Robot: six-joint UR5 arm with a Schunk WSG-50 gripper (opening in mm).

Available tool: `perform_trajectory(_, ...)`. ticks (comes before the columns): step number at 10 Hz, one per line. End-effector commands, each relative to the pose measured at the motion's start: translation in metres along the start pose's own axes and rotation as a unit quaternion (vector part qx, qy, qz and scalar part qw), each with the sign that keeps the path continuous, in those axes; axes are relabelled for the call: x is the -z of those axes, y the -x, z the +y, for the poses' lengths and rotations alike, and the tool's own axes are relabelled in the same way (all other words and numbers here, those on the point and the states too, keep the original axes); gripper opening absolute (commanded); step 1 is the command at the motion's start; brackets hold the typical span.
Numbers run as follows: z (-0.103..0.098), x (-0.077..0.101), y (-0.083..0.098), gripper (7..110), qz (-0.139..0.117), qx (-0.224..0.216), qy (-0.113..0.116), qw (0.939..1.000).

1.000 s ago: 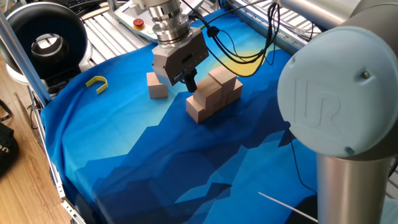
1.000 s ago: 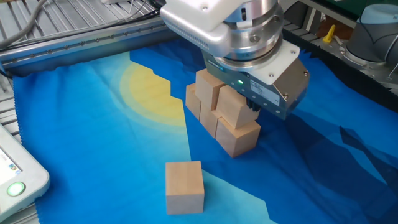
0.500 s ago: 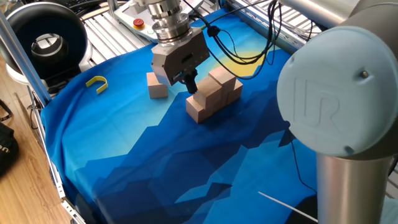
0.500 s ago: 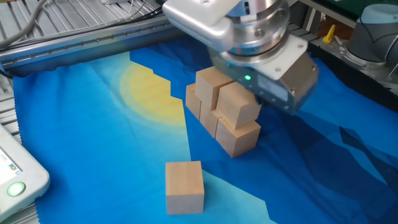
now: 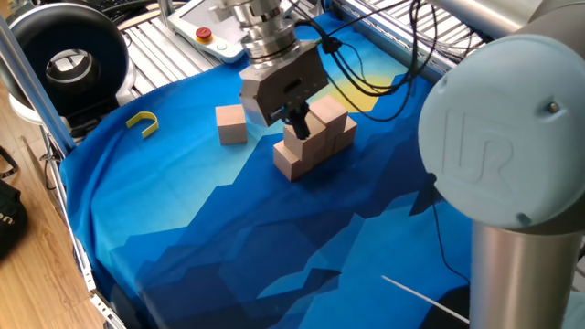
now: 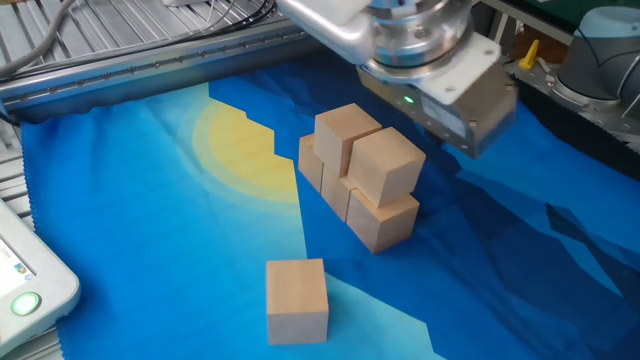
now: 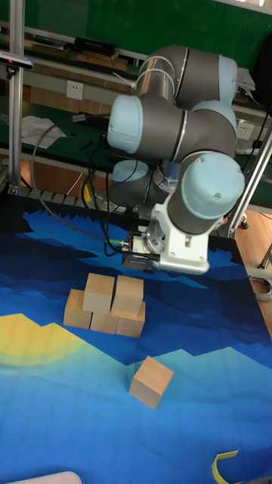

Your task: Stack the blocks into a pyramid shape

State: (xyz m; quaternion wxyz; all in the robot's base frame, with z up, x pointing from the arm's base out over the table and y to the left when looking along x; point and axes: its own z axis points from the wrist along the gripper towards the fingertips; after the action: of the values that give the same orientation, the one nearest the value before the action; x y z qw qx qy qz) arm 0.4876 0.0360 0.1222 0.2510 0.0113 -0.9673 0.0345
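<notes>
**Five stacked, one loose**

I see the stack [image 6: 355, 190], three blocks under two, on the blue cloth [image 6: 150, 220]. The last cube [image 6: 297, 300] lies apart: light, rigid, smooth; I'd pinch opposite flat faces. The gripper [image 5: 297, 117] carries nothing; its fingers are nearly shut.

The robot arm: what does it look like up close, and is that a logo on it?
The arm is silver-grey tubing with pale blue joint caps, one embossed "UR". Black cables run to a boxy grey gripper with dark fingers and a small green light.
</notes>
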Motion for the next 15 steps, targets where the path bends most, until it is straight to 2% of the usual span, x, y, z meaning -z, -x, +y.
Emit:
perform_trajectory(1,-0.027,-0.009,0.008,7,-0.001,-0.008,-0.011,0.9999)
perform_trajectory(3,-0.032,-0.014,0.010,7,0.005,-0.001,-0.012,0.9999)
perform_trajectory(9,-0.040,-0.015,0.004,7,0.020,0.029,-0.019,0.9992)
perform_trajectory(12,-0.037,-0.014,0.000,7,0.030,0.031,-0.012,0.9990)
perform_trajectory(15,-0.033,-0.008,-0.015,7,0.050,0.044,0.002,0.9978)
